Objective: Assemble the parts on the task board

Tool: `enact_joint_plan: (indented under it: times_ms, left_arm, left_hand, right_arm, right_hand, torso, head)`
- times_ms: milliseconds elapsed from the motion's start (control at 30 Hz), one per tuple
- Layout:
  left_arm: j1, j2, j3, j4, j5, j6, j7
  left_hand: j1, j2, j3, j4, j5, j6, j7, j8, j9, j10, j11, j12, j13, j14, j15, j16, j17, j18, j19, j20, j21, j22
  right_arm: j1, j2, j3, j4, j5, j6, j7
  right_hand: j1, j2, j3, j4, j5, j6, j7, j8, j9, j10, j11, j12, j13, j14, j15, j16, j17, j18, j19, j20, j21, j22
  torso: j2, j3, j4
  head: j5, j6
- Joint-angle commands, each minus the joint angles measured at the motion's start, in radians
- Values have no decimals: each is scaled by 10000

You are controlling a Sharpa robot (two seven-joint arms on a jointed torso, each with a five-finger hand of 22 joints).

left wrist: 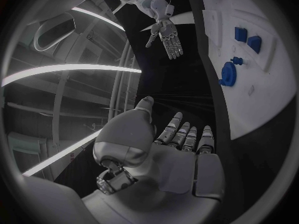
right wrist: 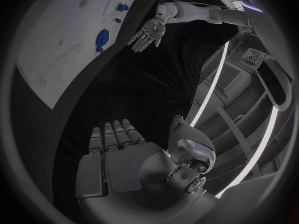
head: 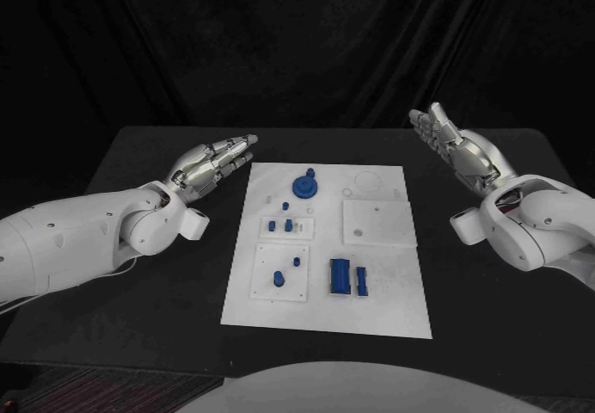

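Left robot hand is held flat off the task board's left edge, fingers extended and slightly apart, nothing in it; it hovers over bare bench. Same pose is seen from its wrist camera.

Task board lies mid-bench, long axis running away from the robot. Blue parts on it, left to right: small peg on the near-left plate, a pair of small pieces on the plate above it, round gear-like part at the far end, two upright blocks near centre. Right half carries a white square plate with no blue on it. Whether the parts are seated or loose cannot be told (too small), so the stage of assembly is left open.

Right robot hand is raised off the far-right corner, fingers straight and spread, holding nothing.

Risks:
- small parts are packed close on the left half; neighbours could be knocked by wide fingers during a pinch
- board looks unclamped; it could be slid on the bench by a side push
- upright blocks could be tipped by a low sweep

Room: open bench on both sides and beyond the far edge; approach from above is judged safest.
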Motion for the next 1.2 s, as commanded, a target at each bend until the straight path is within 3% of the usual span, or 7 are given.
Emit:
enact_joint_plan:
  times_ms: [33,67,200,233,533,567,1200]
  left_arm:
    - [-101,125,136,204,246,-876,-88]
    - [-142,161,192,264,299,-1088,-124]
    - [-349,347,477,577,572,-2178,-313]
    - [-409,400,559,666,651,-2492,-367]
    - [-956,891,1312,1491,1373,-5371,-865]
    - [-1044,969,1432,1622,1488,-5830,-944]
    - [-1479,1359,2031,2278,2063,-8121,-1341]
  left_hand:
    - [-3145,-620,413,-549,-1300,-1020,-343,-348,-150,-353,-757,-108,-88,-42,-352,-76,-29,-484,-61,-414,-74,-43]
    - [-3437,-677,453,-549,-1423,-1117,-1069,-375,-150,-380,-757,-108,-88,-42,-352,-76,-29,-493,-61,-436,-74,-43]
    - [-4366,-857,583,-549,-1806,-1412,-1069,-1078,-150,-1124,-757,-108,-88,-42,-352,-76,-29,-532,-61,-554,-74,-43]
    - [-4581,-901,1292,-549,-1894,-1480,-1069,-1078,-150,-1124,-757,-108,-88,-42,-352,-76,-29,-1294,-61,-574,-74,-43]
    - [-6180,-1215,1292,-549,-2558,-1980,-1069,-1078,-150,-1124,-757,-108,-88,-42,-352,-76,-29,-1294,-61,-1293,-74,-43]
    - [-6374,-1940,1292,-549,-2638,-2049,-1069,-1078,-150,-1124,-757,-108,-88,-42,-352,-76,-29,-1294,-61,-1293,-74,-43]
    - [-8272,-1940,1292,-549,-4078,-3202,-1069,-1078,-150,-1124,-757,-108,-88,-42,-352,-76,-29,-1294,-61,-1293,-74,-43]
  right_arm:
    - [-289,255,199,-139,845,-437,363]
    - [-400,359,292,-197,1057,-527,449]
    - [-974,894,769,-492,2147,-992,894]
    - [-1140,1048,906,-577,2462,-1126,1022]
    - [-2355,2182,1916,-1202,4771,-2111,1963]
    - [-2472,2291,2013,-1262,4993,-2205,2053]
    - [-2716,2518,2216,-1387,5456,-2403,2242]
  right_hand:
    - [-712,-84,727,-116,-35,-1080,-1,-54,-194,-906,-20,-46,-200,-469,-26,-36,-11,-68,-13,-134,-35,-81]
    - [-898,-84,727,-116,-35,-1080,-1,-54,-194,-906,-20,-46,-200,-469,-26,-36,-11,-68,-13,-134,-35,-81]
    - [-1884,-84,727,-116,-35,-1080,-1,-54,-194,-906,-20,-46,-200,-469,-26,-36,-11,-68,-13,-134,-35,-81]
    - [-1884,-84,727,-116,-35,-1080,-1,-54,-194,-906,-20,-46,-200,-469,-26,-36,-11,-68,-13,-134,-35,-81]
    - [-1884,-84,727,-116,-35,-1080,-1,-54,-194,-906,-20,-46,-200,-469,-26,-36,-11,-68,-13,-134,-35,-81]
    - [-1884,-84,727,-116,-35,-1080,-1,-54,-194,-906,-20,-46,-200,-469,-26,-36,-11,-68,-13,-134,-35,-81]
    - [-1884,-84,727,-116,-35,-1080,-1,-54,-194,-906,-20,-46,-200,-469,-26,-36,-11,-68,-13,-134,-35,-81]
  torso:
    - [-265,-8,-36]
    - [-335,-10,-45]
    - [-699,-21,-90]
    - [-804,-24,-103]
    - [-1539,-46,-194]
    - [-1606,-48,-202]
    - [-1732,-52,-218]
  head:
    - [-78,324]
    - [-103,430]
    - [-229,975]
    - [-266,1134]
    - [-521,2236]
    - [-545,2338]
    - [-589,2527]
